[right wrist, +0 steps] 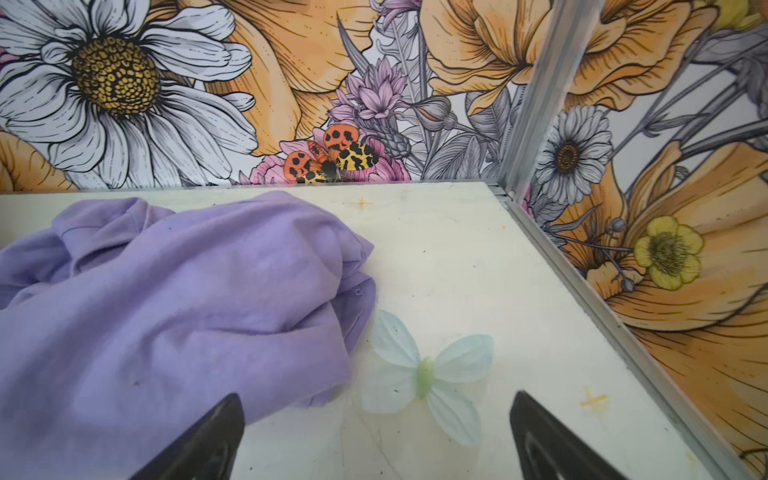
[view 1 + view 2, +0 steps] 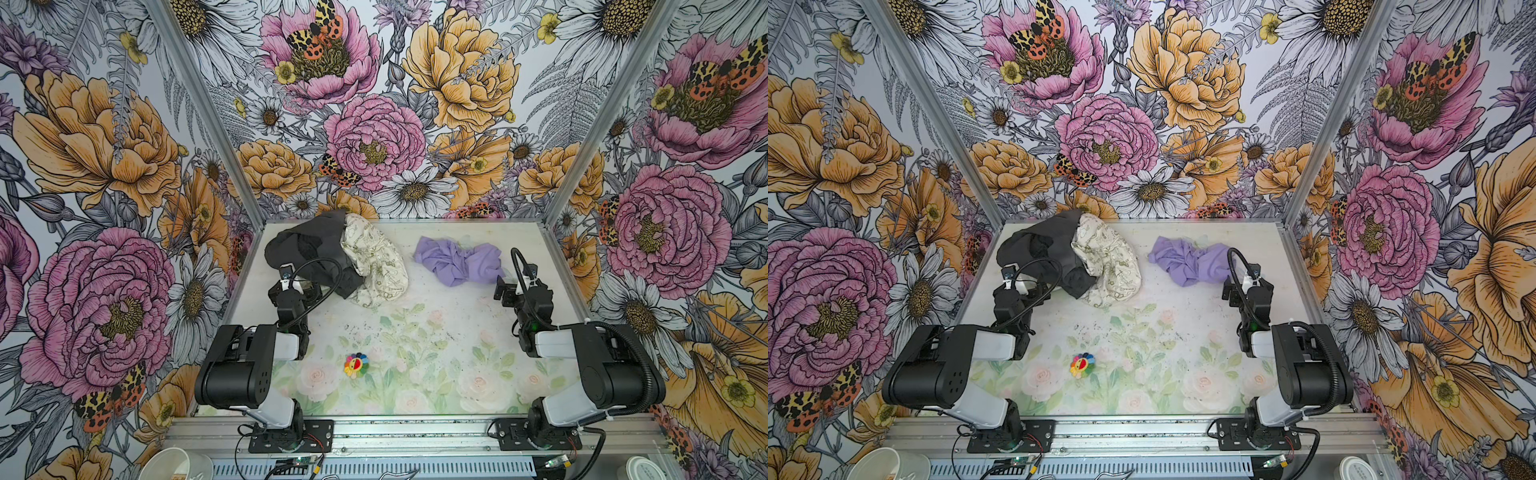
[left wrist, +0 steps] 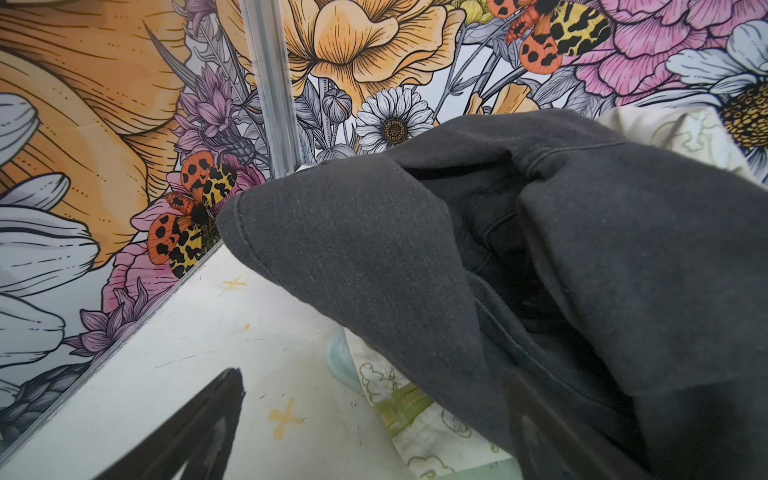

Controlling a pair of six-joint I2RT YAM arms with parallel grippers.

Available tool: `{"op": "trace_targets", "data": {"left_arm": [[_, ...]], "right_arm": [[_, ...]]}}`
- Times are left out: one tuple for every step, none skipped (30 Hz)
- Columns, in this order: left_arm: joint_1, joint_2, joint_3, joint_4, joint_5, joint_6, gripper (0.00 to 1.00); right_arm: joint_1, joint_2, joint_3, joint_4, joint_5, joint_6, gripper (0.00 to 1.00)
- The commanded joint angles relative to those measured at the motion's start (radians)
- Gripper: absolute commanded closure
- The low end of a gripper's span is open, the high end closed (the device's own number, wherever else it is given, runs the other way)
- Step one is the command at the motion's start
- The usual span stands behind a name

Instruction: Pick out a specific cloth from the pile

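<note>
Both top views show us the lavender cloth [image 2: 457, 259] lying alone on the counter [image 2: 436, 332], apart from the pile [image 2: 332, 257], so separation looks done; our right claw [image 1: 376, 436] gapes empty beside it; our left claw [image 3: 374, 432] gapes empty at the dark grey cloth [image 3: 540, 249].

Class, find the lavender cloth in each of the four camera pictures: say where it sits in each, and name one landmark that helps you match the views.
Top view: lavender cloth lies crumpled right of centre, near the back wall.
Top view: the same cloth, apart from the dark and cream pile.
Left wrist: not in view.
Right wrist: fills the lower left, beside the open right gripper.
Shared landmark: the orange spotted moth on the back wall.
</note>
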Motion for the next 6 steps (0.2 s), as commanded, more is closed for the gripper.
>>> {"op": "trace_targets", "data": {"left_arm": [[-0.003, 0.003, 0.017, 0.001, 0.028, 0.018, 0.01], [-0.003, 0.003, 0.017, 0.001, 0.027, 0.018, 0.01], [-0.002, 0.002, 0.018, 0.0, 0.028, 0.018, 0.01], [-0.002, 0.003, 0.016, 0.003, 0.026, 0.018, 0.01], [-0.004, 0.001, 0.015, 0.006, 0.024, 0.019, 0.01], [-0.005, 0.001, 0.014, 0.006, 0.023, 0.019, 0.01]], "right_arm": [[-0.002, 0.002, -0.011, 0.039, 0.088, 0.038, 0.01], [-0.003, 0.002, -0.011, 0.039, 0.088, 0.038, 0.0], [-0.003, 0.001, -0.011, 0.038, 0.089, 0.038, 0.01], [-0.003, 0.002, -0.01, 0.039, 0.087, 0.039, 0.0], [-0.003, 0.001, -0.011, 0.037, 0.088, 0.039, 0.0], [-0.002, 0.002, -0.01, 0.038, 0.087, 0.038, 0.0]]}}
